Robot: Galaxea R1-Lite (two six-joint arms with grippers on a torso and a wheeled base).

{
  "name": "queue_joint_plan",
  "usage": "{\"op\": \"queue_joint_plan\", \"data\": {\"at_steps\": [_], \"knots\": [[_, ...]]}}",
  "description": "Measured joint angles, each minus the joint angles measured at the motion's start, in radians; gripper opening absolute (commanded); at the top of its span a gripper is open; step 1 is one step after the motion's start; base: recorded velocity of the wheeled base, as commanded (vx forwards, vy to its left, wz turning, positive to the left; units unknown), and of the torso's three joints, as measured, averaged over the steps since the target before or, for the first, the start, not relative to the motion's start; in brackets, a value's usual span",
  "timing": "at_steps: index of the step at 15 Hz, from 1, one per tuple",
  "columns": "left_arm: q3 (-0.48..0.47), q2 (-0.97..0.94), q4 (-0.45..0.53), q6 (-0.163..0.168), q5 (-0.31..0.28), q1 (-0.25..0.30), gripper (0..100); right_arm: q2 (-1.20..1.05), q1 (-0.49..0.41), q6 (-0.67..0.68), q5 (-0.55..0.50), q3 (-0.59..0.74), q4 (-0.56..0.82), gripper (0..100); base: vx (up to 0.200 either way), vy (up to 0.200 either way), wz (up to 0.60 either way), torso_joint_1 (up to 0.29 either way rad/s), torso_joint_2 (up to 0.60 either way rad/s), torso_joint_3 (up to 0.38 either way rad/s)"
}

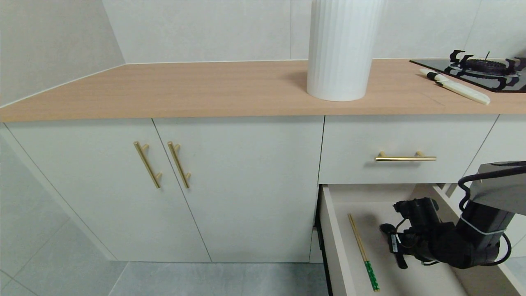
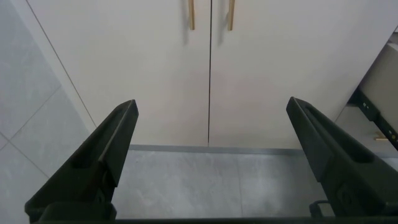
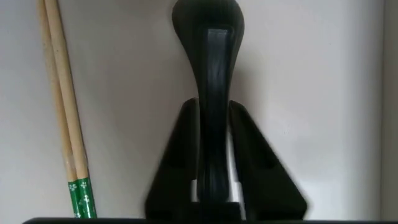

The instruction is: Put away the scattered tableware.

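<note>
Black spoon (image 3: 208,68), half-hidden in right gripper (image 3: 213,118)

Chopsticks (image 1: 362,253) lie in open drawer (image 1: 332,238)

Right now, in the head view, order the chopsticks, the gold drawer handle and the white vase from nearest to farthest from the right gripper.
From the right gripper, jaws opening around the black spoon:
1. Chopsticks, beside it in the open drawer.
2. Gold drawer handle, just above.
3. White vase, on the counter.
</note>
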Motion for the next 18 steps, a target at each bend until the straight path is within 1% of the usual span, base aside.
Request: {"op": "queue_joint_plan", "data": {"at_steps": [4, 6, 7, 9, 10, 13, 15, 16, 18], "knots": [[0.0, 0.0, 0.0, 0.0, 0.0, 0.0, 100, -0.04, -0.001, 0.001, 0.0, 0.01, 0.003, 100, 0.0, 0.0, 0.0, 0.0, 0.0, 0.0], [0.0, 0.0, 0.0, 0.0, 0.0, 0.0, 100, -0.12, -0.007, 0.001, 0.0, 0.022, 0.022, 100, 0.0, 0.0, 0.0, 0.0, 0.0, 0.0], [0.0, 0.0, 0.0, 0.0, 0.0, 0.0, 100, -0.172, -0.011, 0.0, 0.001, 0.027, 0.056, 100, 0.0, 0.0, 0.0, 0.0, 0.0, 0.0], [0.0, 0.0, 0.0, 0.0, 0.0, 0.0, 100, -0.314, -0.018, 0.0, 0.009, 0.027, 0.218, 100, 0.0, 0.0, 0.0, 0.0, 0.0, 0.0], [0.0, 0.0, 0.0, 0.0, 0.0, 0.0, 100, -0.391, -0.019, 0.0, 0.013, 0.019, 0.325, 100, 0.0, 0.0, 0.0, 0.0, 0.0, 0.0], [0.0, 0.0, 0.0, 0.0, 0.0, 0.0, 100, -0.624, -0.014, -0.001, 0.051, -0.037, 0.734, 100, 0.0, 0.0, 0.0, 0.0, 0.0, 0.0], [0.0, 0.0, 0.0, 0.0, 0.0, 0.0, 100, -0.755, -0.009, 0.0, 0.094, -0.122, 1.016, 100, 0.0, 0.0, 0.0, 0.0, 0.0, 0.0], [0.0, 0.0, 0.0, 0.0, 0.0, 0.0, 100, -0.806, -0.001, -0.001, 0.12, -0.163, 1.093, 100, 0.0, 0.0, 0.0, 0.0, 0.0, 0.0], [0.0, 0.0, 0.0, 0.001, 0.0, 0.0, 100, -0.887, 0.021, -0.004, 0.14, -0.207, 1.188, 100, 0.0, 0.0, 0.0, 0.0, 0.0, 0.0]]}}
